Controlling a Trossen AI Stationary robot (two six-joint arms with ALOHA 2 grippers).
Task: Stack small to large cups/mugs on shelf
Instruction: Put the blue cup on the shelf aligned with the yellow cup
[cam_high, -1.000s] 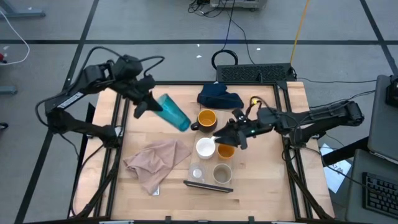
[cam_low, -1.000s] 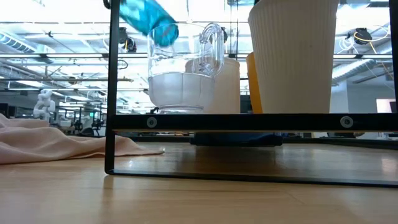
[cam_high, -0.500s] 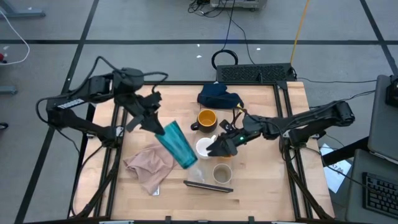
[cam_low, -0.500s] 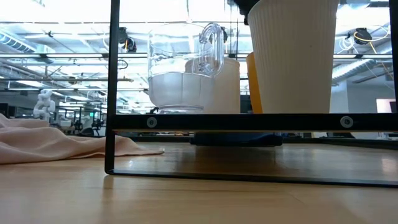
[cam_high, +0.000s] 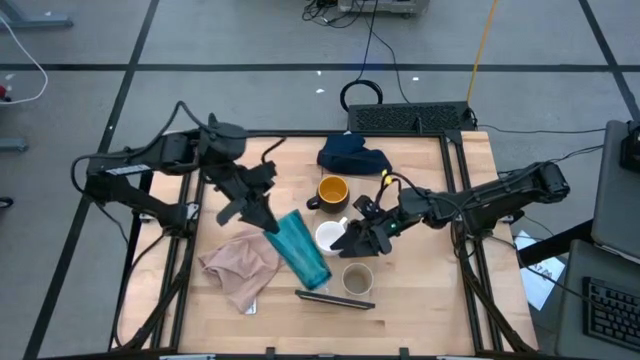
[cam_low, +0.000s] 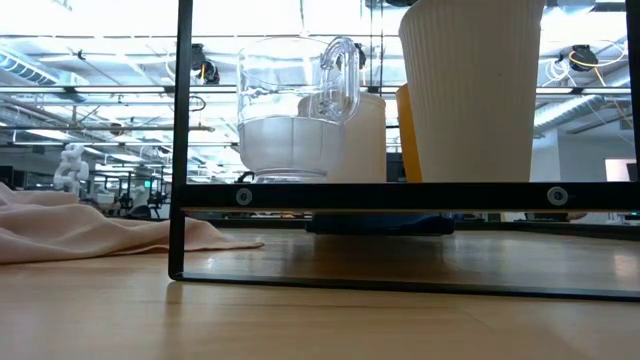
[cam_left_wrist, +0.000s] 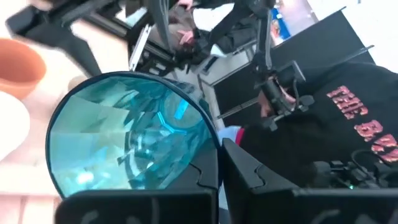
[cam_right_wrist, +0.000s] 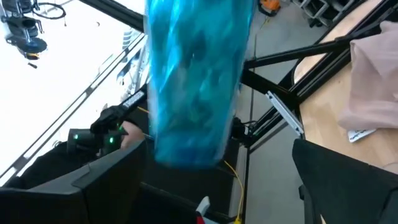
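My left gripper (cam_high: 265, 218) is shut on the tall teal tumbler (cam_high: 300, 247), which it carries tilted above the table's middle, its free end toward the near edge. On the shelf (cam_high: 335, 296) stand the white mug (cam_high: 326, 237) and the beige cup (cam_high: 357, 277). The low view also shows the clear cup (cam_low: 290, 110) and an orange cup (cam_low: 403, 130) up there. The dark yellow-lined mug (cam_high: 333, 190) stands at the back of the shelf. My right gripper (cam_high: 350, 243) is open beside the white mug, with nothing between its fingers. My left gripper holds the tumbler by the rim of its open end (cam_left_wrist: 214, 140), one finger inside the mouth and one outside. The fingers come slanting from the far left and lie along the tumbler. It is lifted clear, and its closed end slants down over the shelf.
A pink cloth (cam_high: 240, 265) lies crumpled on the near left of the tabletop, and a dark blue cloth (cam_high: 352, 155) lies at the far edge. Black frame rails run along both table sides. A person in a dark hoodie (cam_left_wrist: 348, 124) stands at the table's near side.
My left gripper has carried the tumbler from the far left toward the table's middle and near edge. It has turned, and the tumbler's free end now points at the shelf. My right gripper has shifted toward the table's near edge, over the orange cup.
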